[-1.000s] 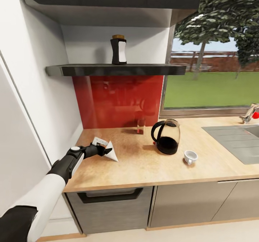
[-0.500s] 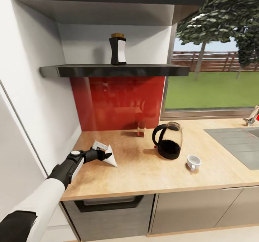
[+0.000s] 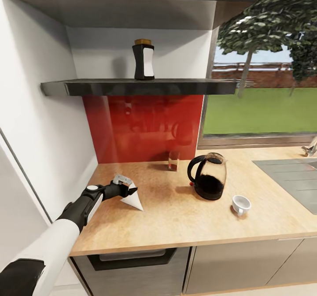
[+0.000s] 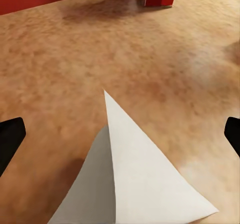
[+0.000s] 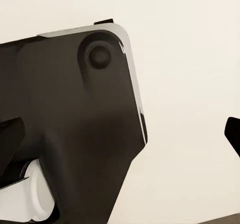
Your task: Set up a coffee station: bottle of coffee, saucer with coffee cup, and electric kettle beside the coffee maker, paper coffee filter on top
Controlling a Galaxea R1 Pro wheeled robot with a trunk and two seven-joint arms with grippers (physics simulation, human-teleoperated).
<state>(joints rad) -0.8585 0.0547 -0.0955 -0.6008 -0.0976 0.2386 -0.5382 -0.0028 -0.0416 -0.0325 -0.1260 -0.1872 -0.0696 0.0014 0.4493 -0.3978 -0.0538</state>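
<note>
Kitchen countertop runs L to R under a red glass backsplash, w/ white wall at the L, a window onto lawn and trees at the R, and the steel sink set in at the far R edge. Grey cabinet fronts below; dark handle recess under the L end. Two dark shelves above the backsplash — bottle of coffee stands upright on the lower shelf, roughly mid-shelf, yellow cap up.

Left gripper reaches in low over the L part of the counter. Paper coffee filter sits at its fingertips, cone tip pointing away to the R. In the left wrist view the filter is between the two dark fingertips, which stand wide at the frame edges — whether they actually pinch the paper, can't tell. Filter is close over the counter; touching or just above, can't tell.

Further R: a small clear glass w/ reddish base by the backsplash. Then the electric kettle upright, loop handle facing L, well apart from the filter. Coffee cup upright just R and nearer than the kettle, not touching.

Right wrist view: dark robot body panel close up against a pale surface, w/ fingertips at the frame edges, spread wide, nothing between.
</note>
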